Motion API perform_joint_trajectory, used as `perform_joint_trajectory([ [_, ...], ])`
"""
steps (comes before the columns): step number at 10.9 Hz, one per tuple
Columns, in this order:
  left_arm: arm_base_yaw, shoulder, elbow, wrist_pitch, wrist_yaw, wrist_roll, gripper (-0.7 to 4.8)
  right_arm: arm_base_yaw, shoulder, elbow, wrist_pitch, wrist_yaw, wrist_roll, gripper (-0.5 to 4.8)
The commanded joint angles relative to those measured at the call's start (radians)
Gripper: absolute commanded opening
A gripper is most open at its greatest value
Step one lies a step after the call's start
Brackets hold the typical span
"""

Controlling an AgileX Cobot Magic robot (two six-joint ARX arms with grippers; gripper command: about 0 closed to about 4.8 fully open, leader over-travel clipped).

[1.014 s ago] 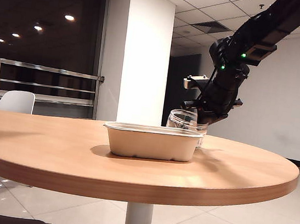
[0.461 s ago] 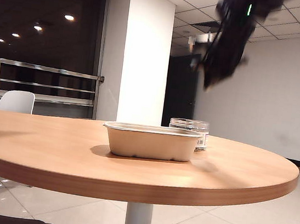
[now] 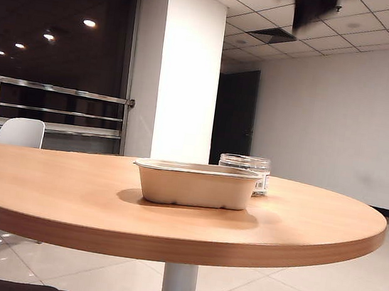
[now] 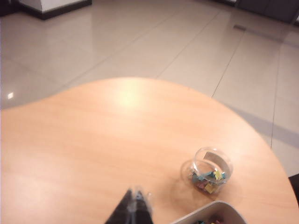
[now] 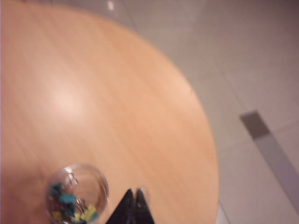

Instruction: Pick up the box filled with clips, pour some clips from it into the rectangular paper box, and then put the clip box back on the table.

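Exterior view: the jar [image 3: 245, 172] stands upright on the worktop [image 3: 172, 207], just behind the tray [image 3: 196, 184]. A second ago the right arm hung beside the jar; now only a dark blur of it shows at the ceiling, so the put-back looks done.

Left wrist view: left jaws [image 4: 133, 211] clenched, empty, high above the jar, clips [image 4: 209, 178] inside. Only a tray corner shows.

Right wrist view: blurred; right jaws [image 5: 133, 205] clenched, empty, above the jar.
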Motion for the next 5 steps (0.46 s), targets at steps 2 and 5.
perform_joint_trajectory([
  [2, -0.003, -0.29, -0.227, 0.037, -0.036, 0.011, -0.06, 0.006, -0.131, 0.003, -0.022, -0.053, 0.008, -0.01],
  [5, -0.003, -0.537, -0.49, 0.12, -0.07, 0.042, -0.06, 0.006, -0.18, 0.0, -0.146, -0.152, 0.008, -0.02],
])
